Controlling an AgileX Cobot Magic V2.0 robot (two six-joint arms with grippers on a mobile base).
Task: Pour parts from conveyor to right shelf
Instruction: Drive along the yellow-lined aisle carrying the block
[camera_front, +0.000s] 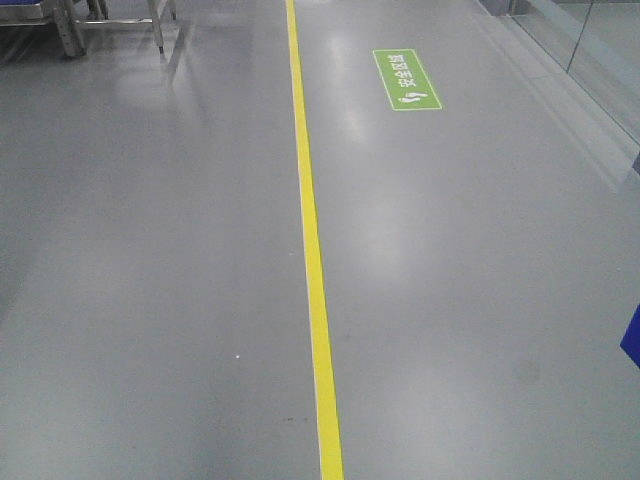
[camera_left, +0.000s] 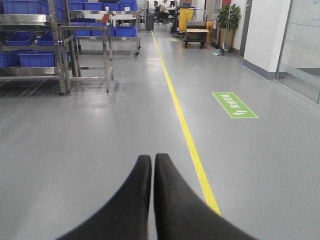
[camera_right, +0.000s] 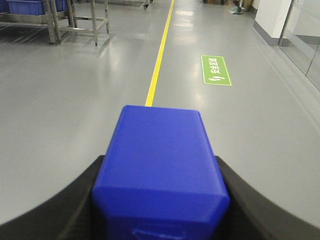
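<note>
One cube (camera_right: 160, 172), inside right gripper (camera_right: 160, 159) (clamped)

A yellow line (camera_front: 312, 250) runs near a green floor sign (camera_front: 406, 79).

Left claw (camera_left: 152, 161) closed tight, pointing forward, right claw (camera_right: 160, 167) clamped on blue cube (camera_right: 160, 145)

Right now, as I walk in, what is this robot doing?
The robot is on an open grey floor beside a yellow line. Its right tool is shut on a blue cube, held out in front. Its left tool is shut and empty. Ahead on the left are steel racks with blue crates, well apart from both arms.
</note>
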